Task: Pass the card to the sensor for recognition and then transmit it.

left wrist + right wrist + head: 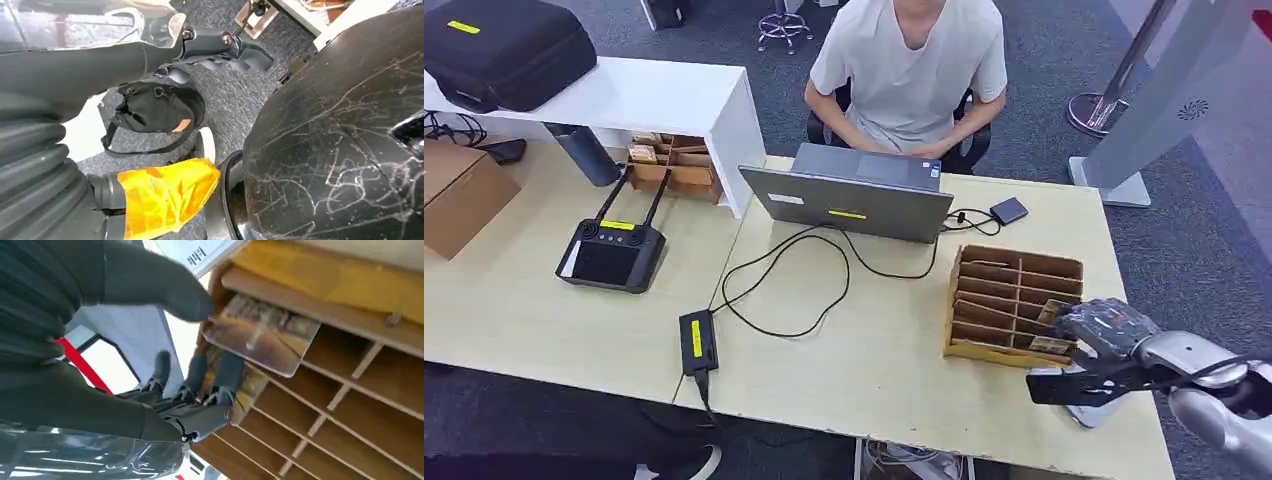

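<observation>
Your right robot hand (200,390) is pinching the glossy brown picture card (262,335) (thumb above) to put it into the slotted wooden rack (1014,300).

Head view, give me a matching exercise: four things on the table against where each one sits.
Things:
1. laptop
2. wooden card rack
3. black controller
4. cardboard box

Places:
A. far left edge of the table
B. by the right hand
C. in front of the seated person
D. left table, below the white shelf

Pairs: 1-C, 2-B, 3-D, 4-A
</observation>
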`<state>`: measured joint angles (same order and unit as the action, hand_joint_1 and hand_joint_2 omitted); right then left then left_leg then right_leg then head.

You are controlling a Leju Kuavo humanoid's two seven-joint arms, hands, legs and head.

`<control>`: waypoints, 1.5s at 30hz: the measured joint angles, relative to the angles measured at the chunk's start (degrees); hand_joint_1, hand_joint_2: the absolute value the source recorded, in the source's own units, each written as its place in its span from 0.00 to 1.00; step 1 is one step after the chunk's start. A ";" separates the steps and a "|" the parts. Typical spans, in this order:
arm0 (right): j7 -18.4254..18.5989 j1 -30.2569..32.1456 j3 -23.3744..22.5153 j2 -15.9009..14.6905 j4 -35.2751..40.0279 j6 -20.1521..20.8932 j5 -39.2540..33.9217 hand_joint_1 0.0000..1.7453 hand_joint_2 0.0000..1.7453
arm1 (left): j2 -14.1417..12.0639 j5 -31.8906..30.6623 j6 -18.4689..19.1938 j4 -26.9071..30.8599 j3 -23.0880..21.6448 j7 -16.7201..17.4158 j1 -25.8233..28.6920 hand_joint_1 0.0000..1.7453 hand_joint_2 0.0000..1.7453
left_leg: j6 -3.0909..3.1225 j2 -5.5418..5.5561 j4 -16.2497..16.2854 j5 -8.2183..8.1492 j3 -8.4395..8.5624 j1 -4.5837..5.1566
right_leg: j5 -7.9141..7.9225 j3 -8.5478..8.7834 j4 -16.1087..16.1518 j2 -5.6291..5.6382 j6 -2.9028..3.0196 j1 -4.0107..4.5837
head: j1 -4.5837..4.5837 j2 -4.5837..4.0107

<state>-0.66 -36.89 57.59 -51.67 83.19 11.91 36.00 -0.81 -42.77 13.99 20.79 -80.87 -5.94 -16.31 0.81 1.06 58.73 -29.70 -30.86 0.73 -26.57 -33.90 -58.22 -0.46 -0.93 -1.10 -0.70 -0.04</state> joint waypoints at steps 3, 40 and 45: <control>0.02 0.00 0.00 0.00 0.00 0.02 -0.02 0.82 1.00 | 0.00 0.04 0.00 0.00 0.26 0.26 0.09 0.00 1.00 | 0.00 -0.01 0.00 0.00 0.00 0.00 | 0.00 0.00 0.00 0.00 0.00 0.00 | 0.00 0.00; -0.94 0.54 -2.01 0.96 0.15 -3.15 1.38 0.65 1.00 | 0.74 -1.40 -2.67 0.00 1.07 0.90 0.59 0.00 1.00 | 0.00 0.00 0.00 0.00 0.00 0.00 | 0.00 -0.01 -0.01 0.01 0.00 0.00 | -0.02 0.00; -2.29 0.40 -3.45 2.50 0.33 -9.47 5.28 0.65 1.00 | 0.83 -1.90 -2.67 0.00 1.16 0.96 0.58 0.00 1.00 | 0.00 -0.06 0.00 0.00 -0.08 -0.01 | 0.01 -0.01 -0.04 0.03 0.01 0.00 | 0.00 0.00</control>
<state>-2.95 -36.49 54.14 -49.17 83.51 2.44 41.28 0.02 -44.67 11.32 20.79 -79.71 -4.98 -15.72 0.81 1.01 58.73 -29.70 -30.94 0.72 -26.56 -33.91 -58.26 -0.43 -0.92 -1.10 -0.70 -0.04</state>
